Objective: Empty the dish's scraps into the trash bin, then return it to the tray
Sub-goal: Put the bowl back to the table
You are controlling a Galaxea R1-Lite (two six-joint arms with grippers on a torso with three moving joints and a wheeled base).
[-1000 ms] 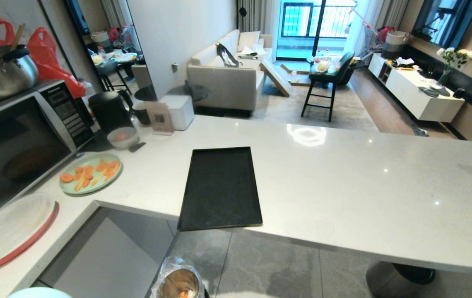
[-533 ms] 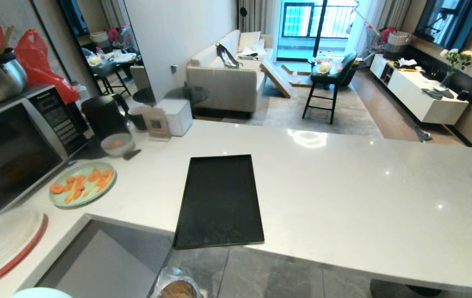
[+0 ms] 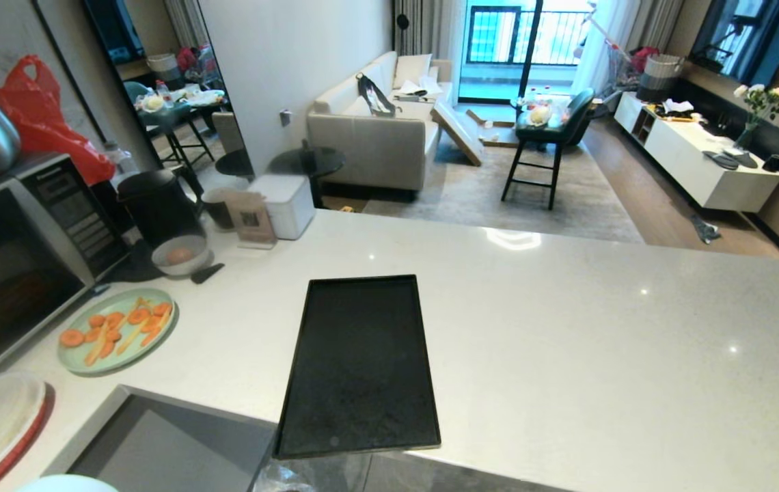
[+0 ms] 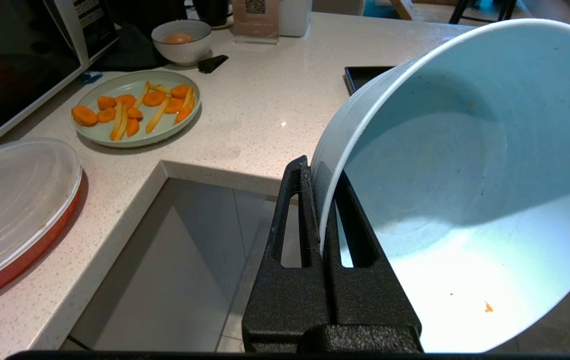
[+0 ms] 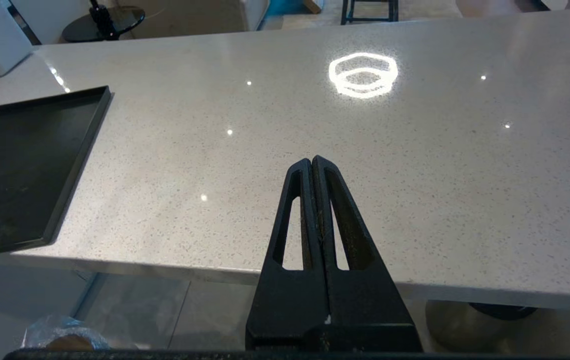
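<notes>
Between frames the whole head view is shifting, so the camera is moving; the tray [image 3: 359,365] and the other counter items are not moving on the counter [image 3: 567,342]. Nearest, the left gripper [image 4: 321,200] is holding the dish [image 4: 465,190] by its rim, fingers [image 4: 305,220] clamped on the wall; the dish is tilting, with only tiny orange specks of the scraps [image 4: 485,306] inside. The right gripper [image 5: 312,172] is hovering off the counter edge with fingers pressed together, holding nothing. The trash bin [image 5: 67,340] is standing on the floor below the counter. Farther left, the green plate [image 3: 116,331] is carrying carrot pieces. The microwave [image 3: 20,253] bears a brand mark, unreadable.
</notes>
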